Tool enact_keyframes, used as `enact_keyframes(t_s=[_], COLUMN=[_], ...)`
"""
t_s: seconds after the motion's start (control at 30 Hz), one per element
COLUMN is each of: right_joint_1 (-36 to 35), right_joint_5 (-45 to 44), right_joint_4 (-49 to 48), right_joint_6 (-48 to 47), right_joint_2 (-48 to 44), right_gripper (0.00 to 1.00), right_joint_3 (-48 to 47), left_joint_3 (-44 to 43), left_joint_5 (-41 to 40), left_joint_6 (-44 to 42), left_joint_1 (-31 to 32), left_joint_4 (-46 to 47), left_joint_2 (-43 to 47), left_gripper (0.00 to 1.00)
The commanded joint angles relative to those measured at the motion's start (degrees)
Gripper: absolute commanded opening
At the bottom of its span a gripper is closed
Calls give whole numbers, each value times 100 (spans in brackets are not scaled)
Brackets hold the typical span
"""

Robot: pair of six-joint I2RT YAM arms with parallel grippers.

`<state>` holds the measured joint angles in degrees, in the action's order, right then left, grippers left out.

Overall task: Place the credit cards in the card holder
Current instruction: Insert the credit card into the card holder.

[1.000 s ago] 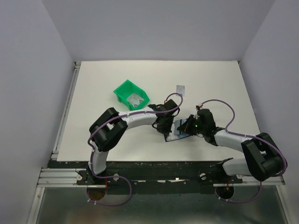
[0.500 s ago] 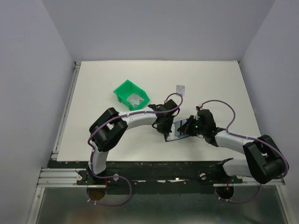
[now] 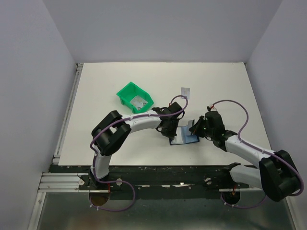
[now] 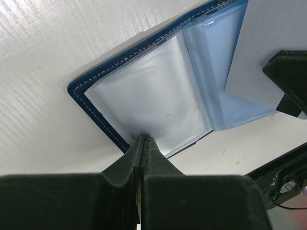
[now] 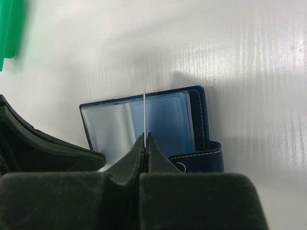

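Observation:
The dark navy card holder lies open on the table between both arms, its clear sleeves facing up and its snap tab at the right. My left gripper is shut on the near edge of a clear sleeve. My right gripper is shut on a pale grey credit card, held upright and edge-on just above the sleeves; the left wrist view shows that card's flat face. Another credit card lies flat farther back on the table.
A green plastic bin stands at the back left of the arms with a pale card-like piece inside. The left arm curves across in front of it. Grey walls close the table on three sides.
The right arm's elbow has swung out to the right and its gripper has drawn back slightly with the card, uncovering more of the open holder. The left gripper has stayed put.

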<state>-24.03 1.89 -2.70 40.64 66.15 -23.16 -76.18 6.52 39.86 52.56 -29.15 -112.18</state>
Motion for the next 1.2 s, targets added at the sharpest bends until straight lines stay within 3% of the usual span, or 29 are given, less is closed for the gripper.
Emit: enact_keyframes(t_s=[0.0, 0.4, 0.9, 1.17], right_joint_1=[-23, -14, -23, -23], right_joint_5=[-233, 970, 1585, 1947], right_joint_4=[33, -337, 59, -90], right_joint_6=[-294, -470, -83, 49], right_joint_2=[178, 144, -58, -102], right_gripper=[0, 0, 0, 0], right_joint_3=[-137, 285, 505, 769], left_joint_3=[235, 350, -37, -257], left_joint_5=[-72, 244, 332, 376], left_joint_6=[-153, -303, -909, -1015], left_joint_1=[-8, -52, -843, -922], left_joint_4=[128, 199, -372, -469], left_joint_2=[-32, 153, 135, -32], left_gripper=[7, 4, 4, 4])
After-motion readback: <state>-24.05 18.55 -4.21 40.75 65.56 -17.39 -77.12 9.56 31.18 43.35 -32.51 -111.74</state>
